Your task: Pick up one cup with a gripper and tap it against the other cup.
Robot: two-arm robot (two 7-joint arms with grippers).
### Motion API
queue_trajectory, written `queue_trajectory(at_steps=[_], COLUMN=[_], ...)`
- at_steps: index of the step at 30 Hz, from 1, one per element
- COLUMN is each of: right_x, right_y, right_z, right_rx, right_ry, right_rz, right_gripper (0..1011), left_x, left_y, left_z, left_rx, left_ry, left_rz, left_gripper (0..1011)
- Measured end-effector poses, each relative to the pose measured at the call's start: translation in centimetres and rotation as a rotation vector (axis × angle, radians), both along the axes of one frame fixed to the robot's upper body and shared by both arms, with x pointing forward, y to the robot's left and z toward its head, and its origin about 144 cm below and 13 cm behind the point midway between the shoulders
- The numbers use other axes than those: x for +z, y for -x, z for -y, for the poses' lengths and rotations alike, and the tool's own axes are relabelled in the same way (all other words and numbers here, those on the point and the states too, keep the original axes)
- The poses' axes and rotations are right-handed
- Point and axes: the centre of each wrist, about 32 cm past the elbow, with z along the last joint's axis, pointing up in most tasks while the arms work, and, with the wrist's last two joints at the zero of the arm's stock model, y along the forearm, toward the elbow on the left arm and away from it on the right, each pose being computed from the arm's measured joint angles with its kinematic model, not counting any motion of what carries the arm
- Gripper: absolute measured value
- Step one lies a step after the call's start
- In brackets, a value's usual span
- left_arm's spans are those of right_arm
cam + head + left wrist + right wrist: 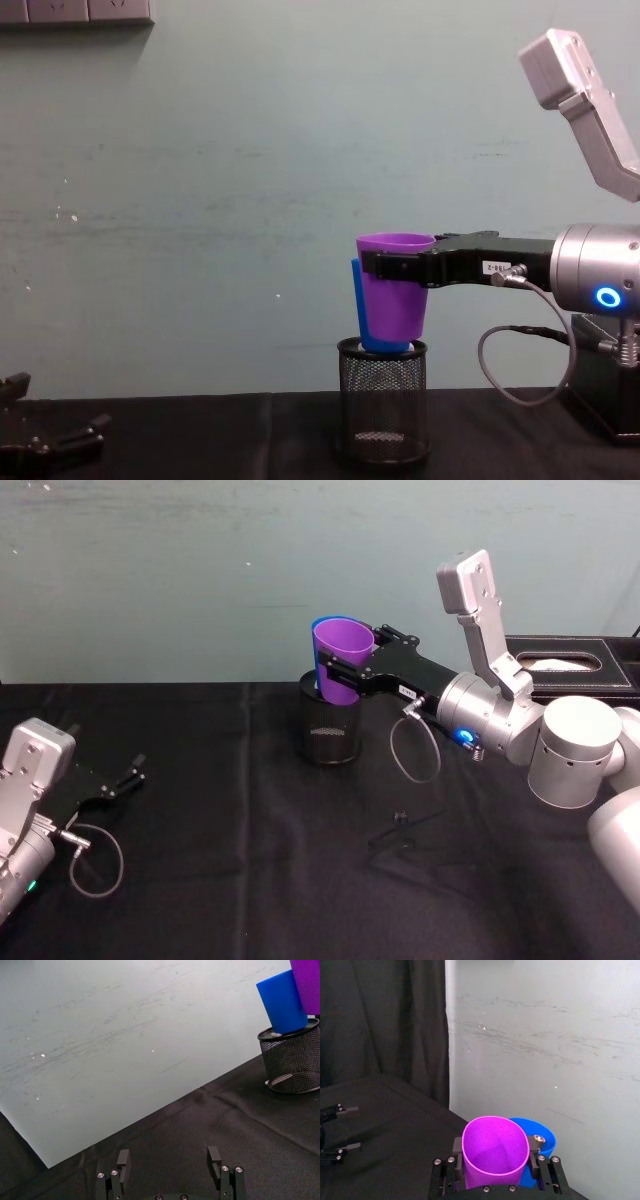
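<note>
My right gripper is shut on the purple cup, gripping its sides just below the rim and holding it upright in the air. The cup's base hangs just above the mesh holder's rim. The blue cup stands on top of the black wire-mesh holder, directly behind the purple cup. The two cups sit side by side and look to be touching; the blue cup peeks out from behind. In the chest view, the purple cup hides most of the blue cup. My left gripper is held open above the cloth at the left.
A black cloth covers the table. A black tissue box sits at the back right, behind my right arm. A small dark clip-like thing lies on the cloth in front of the holder. A pale wall stands close behind.
</note>
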Motion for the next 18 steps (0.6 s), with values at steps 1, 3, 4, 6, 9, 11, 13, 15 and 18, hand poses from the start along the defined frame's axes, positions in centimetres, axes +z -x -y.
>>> queue_trajectory(at_steps=[1,3,4,6,9,11,13,15,18], right_x=[0.00,0.00,0.00,0.00,0.00,0.00,0.00,0.00,0.00], right_y=[0.00,0.00,0.00,0.00,0.00,0.00,0.00,0.00,0.00], right_z=[0.00,0.00,0.00,0.00,0.00,0.00,0.00,0.00,0.00], right_rx=[0.000,0.000,0.000,0.000,0.000,0.000,0.000,0.000,0.000], right_ry=[0.000,0.000,0.000,0.000,0.000,0.000,0.000,0.000,0.000], right_rz=[0.000,0.000,0.000,0.000,0.000,0.000,0.000,0.000,0.000], right_gripper=[734,734,735,734,734,734,735,734,734], left_x=[0.00,0.00,0.00,0.00,0.00,0.00,0.00,0.00,0.00], left_y=[0.00,0.00,0.00,0.00,0.00,0.00,0.00,0.00,0.00], left_z=[0.00,0.00,0.00,0.00,0.00,0.00,0.00,0.00,0.00], left_rx=[0.000,0.000,0.000,0.000,0.000,0.000,0.000,0.000,0.000], left_ry=[0.000,0.000,0.000,0.000,0.000,0.000,0.000,0.000,0.000], left_rz=[0.000,0.000,0.000,0.000,0.000,0.000,0.000,0.000,0.000], left_gripper=[1000,1000,1000,1000,1000,1000,1000,1000,1000])
